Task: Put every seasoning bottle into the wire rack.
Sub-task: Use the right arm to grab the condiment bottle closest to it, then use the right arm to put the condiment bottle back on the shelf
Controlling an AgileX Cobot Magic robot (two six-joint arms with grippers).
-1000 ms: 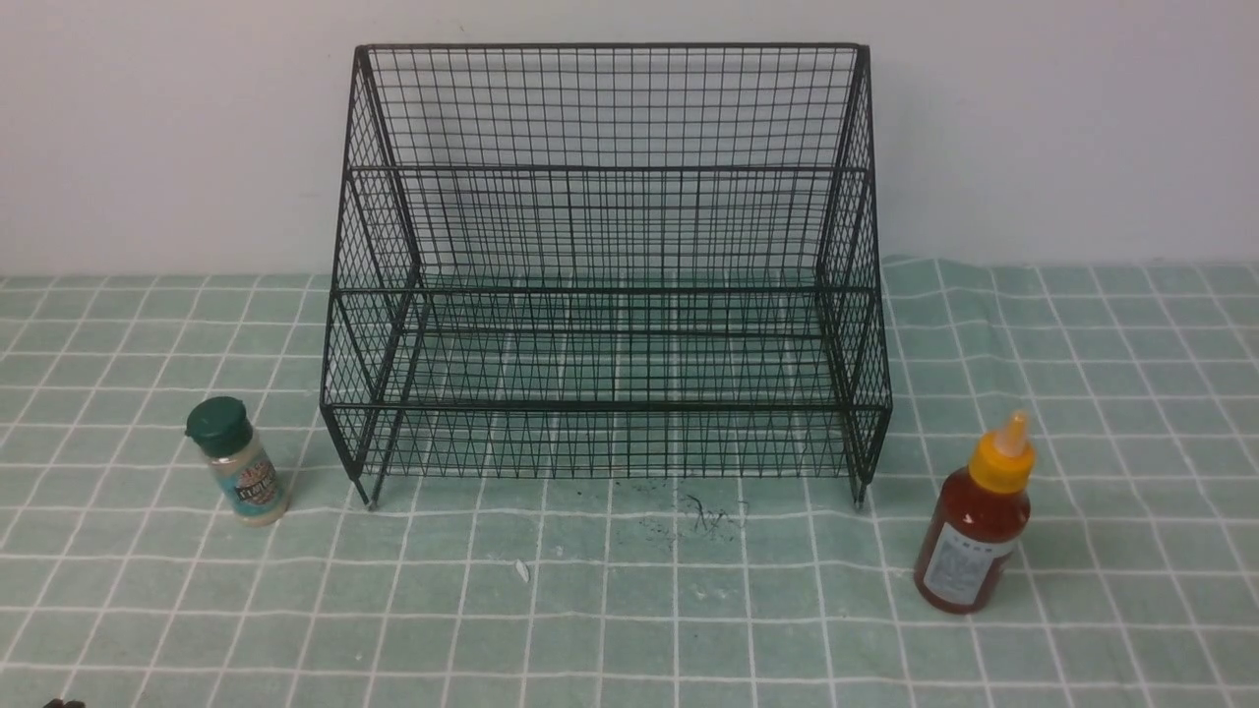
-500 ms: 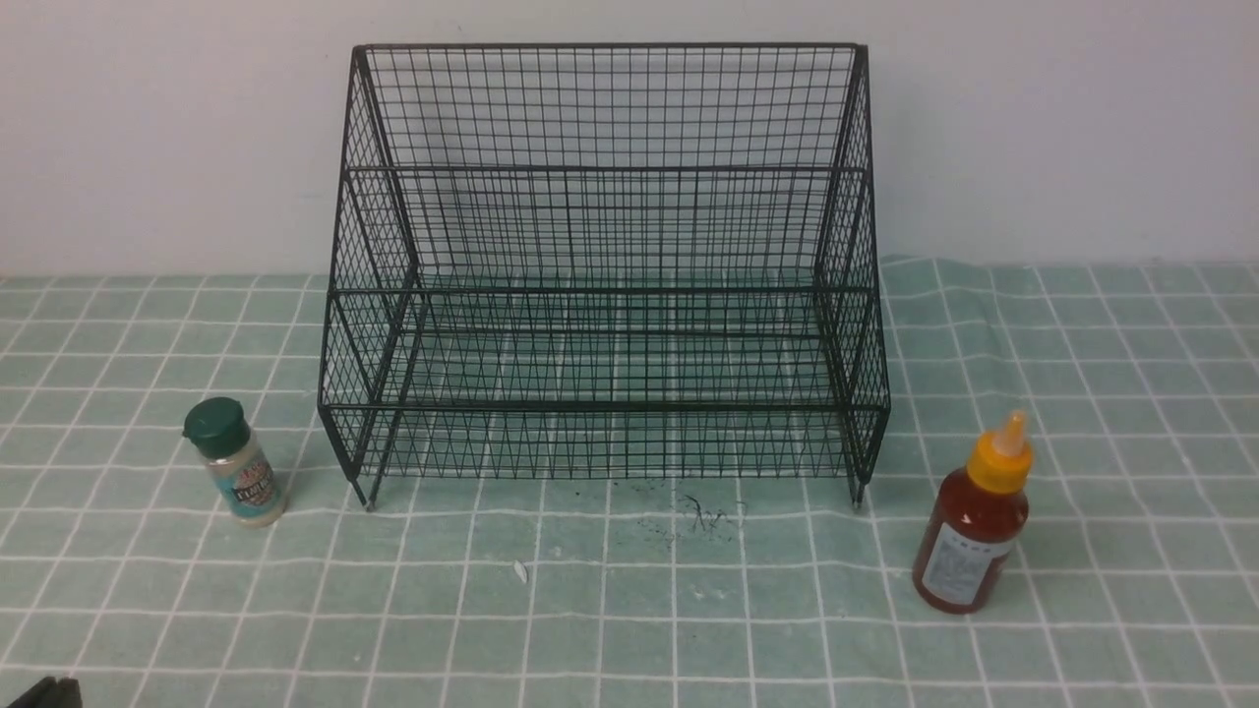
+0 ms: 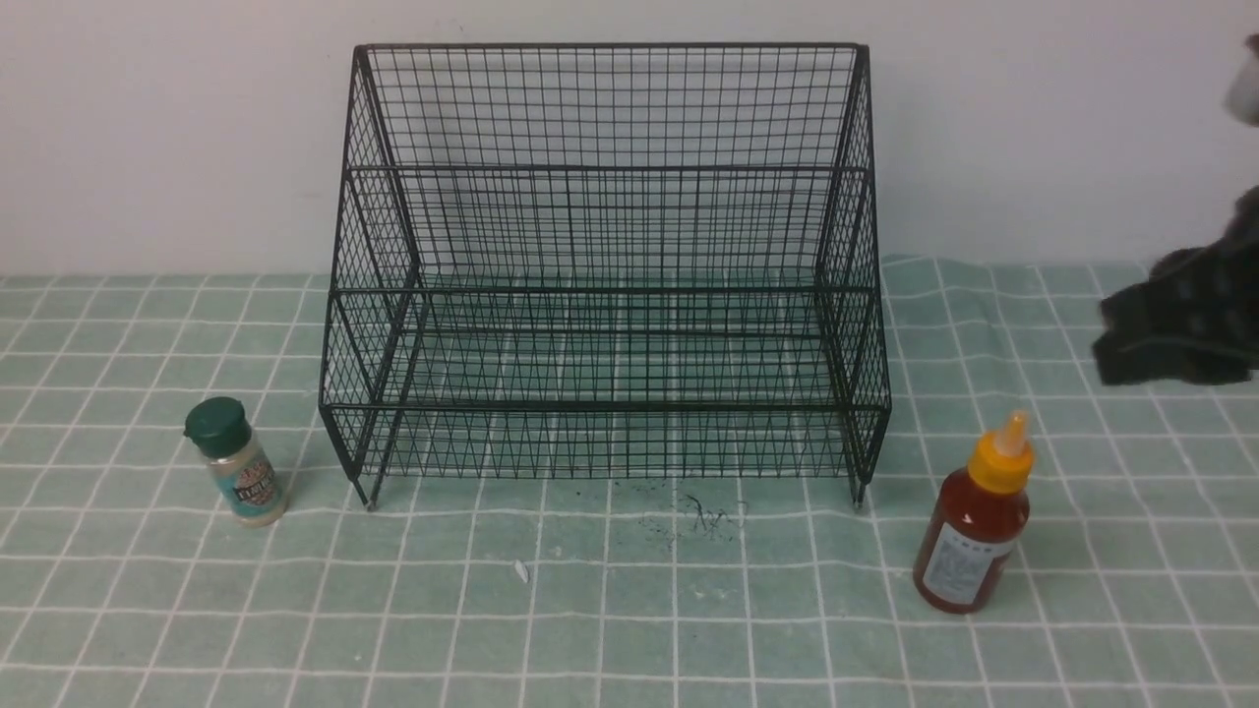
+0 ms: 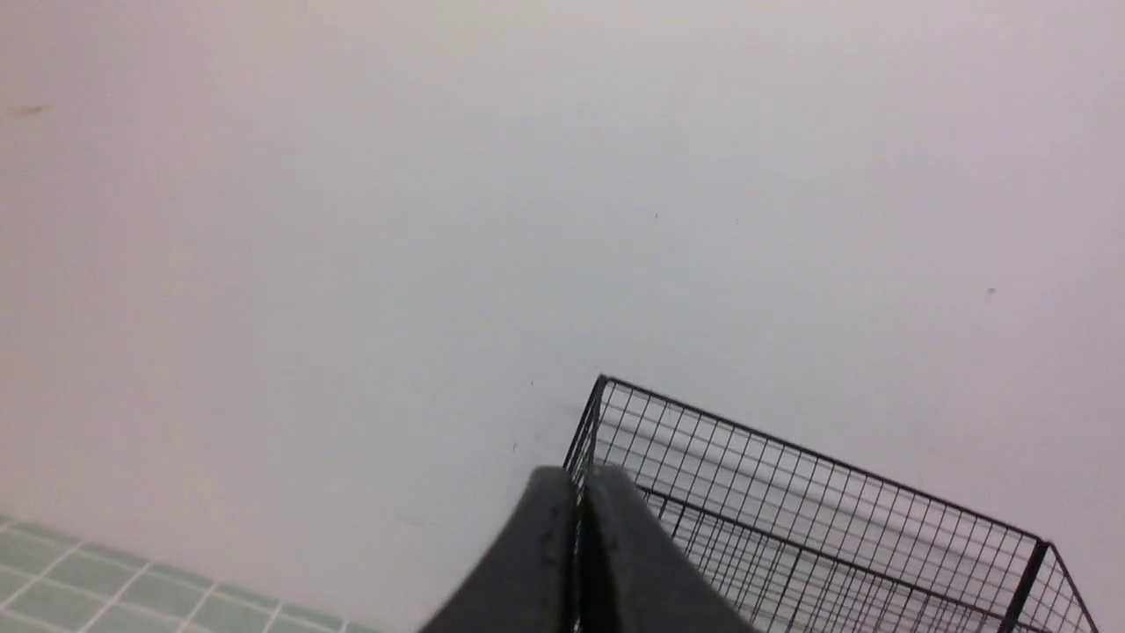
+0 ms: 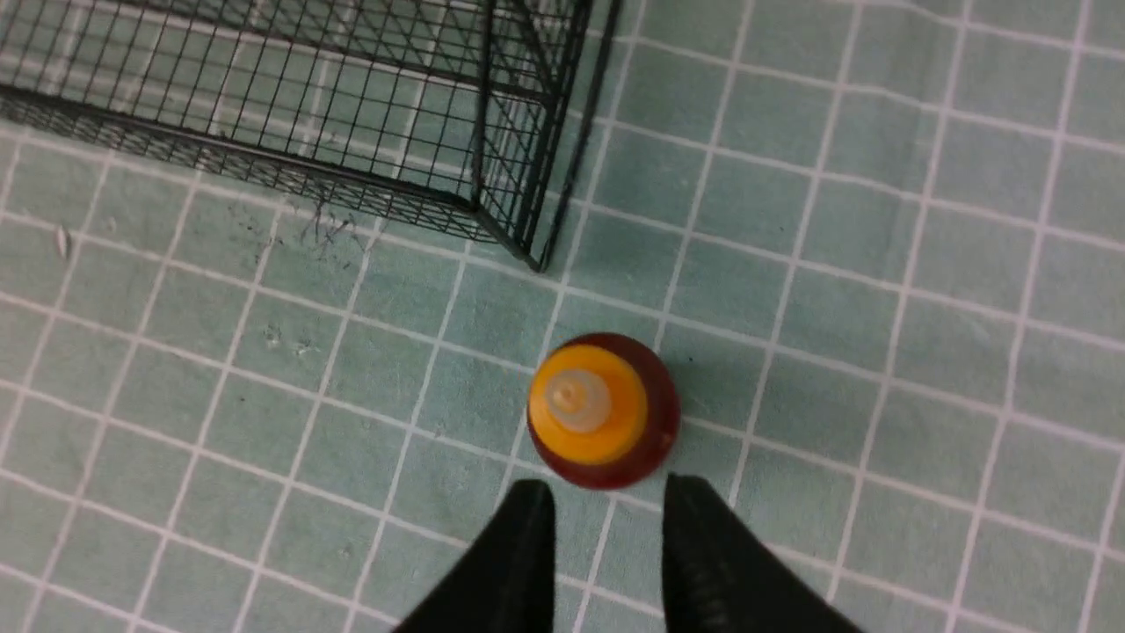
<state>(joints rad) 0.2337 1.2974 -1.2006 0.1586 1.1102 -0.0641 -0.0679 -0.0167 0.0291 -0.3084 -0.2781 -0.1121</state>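
The black wire rack (image 3: 610,169) stands at the back centre with nothing in it. On the cloth left of it stands the small shaker jar (image 3: 236,460), green-capped and upright. To the rack's front right is the red-brown squeeze bottle (image 3: 974,521), also upright. My right gripper (image 3: 1116,339) hangs blurred at the right edge, above and beyond that bottle. Seen from the right wrist, my right gripper (image 5: 606,497) is open, with the bottle's yellow cap (image 5: 587,404) just past the fingertips and apart from them. My left gripper (image 4: 576,492) is shut and holds nothing, with the rack's top rim (image 4: 791,447) behind it.
A green checked cloth (image 3: 629,610) covers the table up to a pale wall (image 3: 148,147). Dark scuff marks (image 3: 703,516) lie in front of the rack. The rack's front corner leg (image 5: 538,262) stands near the squeeze bottle.
My right gripper has come into the front view from the right edge. The dark bit of the left arm at the bottom left corner has left the view. Bottles and rack are unmoved.
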